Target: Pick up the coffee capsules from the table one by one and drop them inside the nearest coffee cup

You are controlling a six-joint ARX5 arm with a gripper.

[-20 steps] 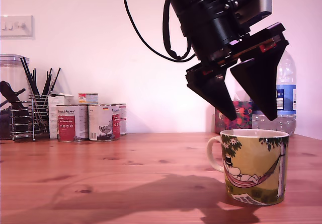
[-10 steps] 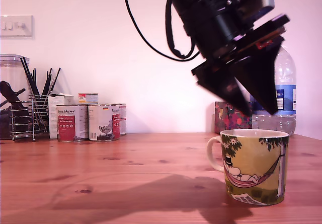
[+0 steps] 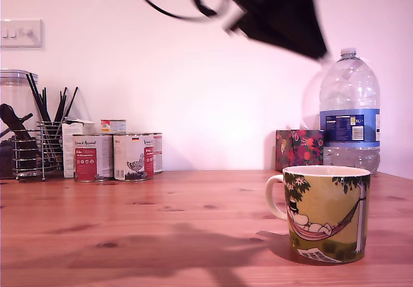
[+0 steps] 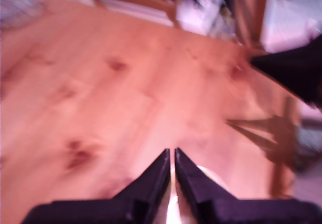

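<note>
The yellow-green coffee cup point(image 3: 326, 213) with the hammock print stands upright on the wooden table point(image 3: 148, 229), at the exterior view's right. No coffee capsules show on the table in either view. My gripper point(image 3: 317, 49) is a blurred dark shape high above the cup, near the frame's top. In the wrist view the gripper point(image 4: 171, 153) has its two black fingers almost touching, with only a thin slit between them and nothing seen at the tips. A pale curved patch point(image 4: 210, 175) peeks out from behind the fingers; what it is cannot be told.
Red-and-white tins point(image 3: 113, 157) and a wire holder of utensils point(image 3: 39, 148) stand at the back on the exterior view's left. A large water bottle point(image 3: 349, 109) and a floral box point(image 3: 299, 148) stand behind the cup. Blurred wooden furniture point(image 4: 251, 12) lies beyond the table's edge.
The gripper hung open just above the cup a second ago. It has since swung upward and away, and its fingers have closed together. The cup has not moved.
</note>
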